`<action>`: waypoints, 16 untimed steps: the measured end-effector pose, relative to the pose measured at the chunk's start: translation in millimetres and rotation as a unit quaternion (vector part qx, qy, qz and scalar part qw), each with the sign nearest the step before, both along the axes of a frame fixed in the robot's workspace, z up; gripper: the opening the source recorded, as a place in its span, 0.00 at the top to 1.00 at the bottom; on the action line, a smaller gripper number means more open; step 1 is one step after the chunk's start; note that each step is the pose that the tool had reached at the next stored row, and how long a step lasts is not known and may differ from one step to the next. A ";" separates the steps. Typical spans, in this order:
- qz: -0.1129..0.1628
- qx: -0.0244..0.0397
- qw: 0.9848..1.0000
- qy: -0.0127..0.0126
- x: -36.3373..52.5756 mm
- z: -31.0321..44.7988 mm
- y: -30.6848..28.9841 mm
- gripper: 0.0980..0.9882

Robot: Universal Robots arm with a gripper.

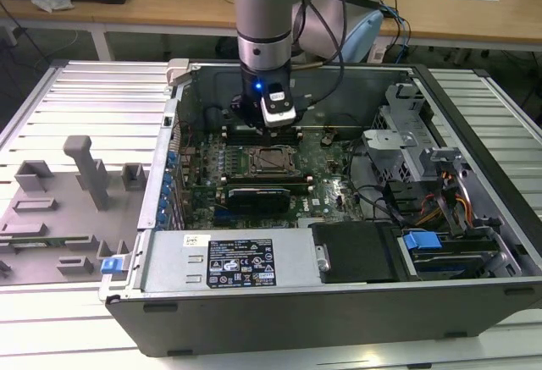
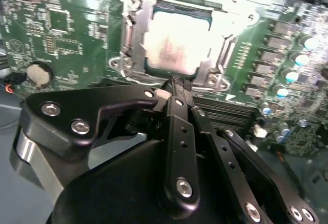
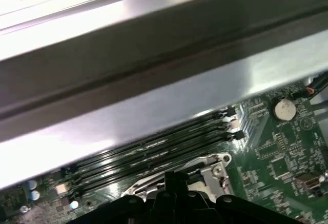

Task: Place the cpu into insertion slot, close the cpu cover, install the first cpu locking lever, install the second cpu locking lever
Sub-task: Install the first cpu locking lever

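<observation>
- While the arm hangs over the open computer case (image 1: 339, 302) in the exterior view, the gripper (image 1: 269, 126) sits just above the motherboard (image 1: 254, 185), right behind the cpu cover (image 1: 271, 160).
- Second wrist view: the cpu (image 2: 177, 42) lies flat in the insertion slot (image 2: 146, 65), cover frame down around it; the fingers (image 2: 177, 88) look pressed together, holding nothing.
- First wrist view: memory slots (image 3: 154, 149) run beside the socket, under the case wall (image 3: 154, 80).

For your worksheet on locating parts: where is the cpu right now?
In the second wrist view the cpu sits inside the cpu cover, just beyond the gripper.
</observation>
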State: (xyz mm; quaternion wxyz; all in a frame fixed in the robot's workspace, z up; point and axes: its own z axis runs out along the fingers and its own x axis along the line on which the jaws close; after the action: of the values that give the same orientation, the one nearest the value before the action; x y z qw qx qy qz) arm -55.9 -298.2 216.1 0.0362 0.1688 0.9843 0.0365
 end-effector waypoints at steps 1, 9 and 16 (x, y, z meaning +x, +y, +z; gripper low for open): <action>0.007 0.000 1.000 0.003 3.0 0.0 -0.1 0.99; 0.050 -0.004 0.999 0.003 3.1 -0.3 -2.1 0.99; 0.072 -0.007 0.997 0.003 2.9 -0.9 -11.9 0.99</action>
State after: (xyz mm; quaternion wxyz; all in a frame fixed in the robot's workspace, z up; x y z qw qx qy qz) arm -53.0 -310.2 215.1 0.0316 0.0975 0.9942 0.0318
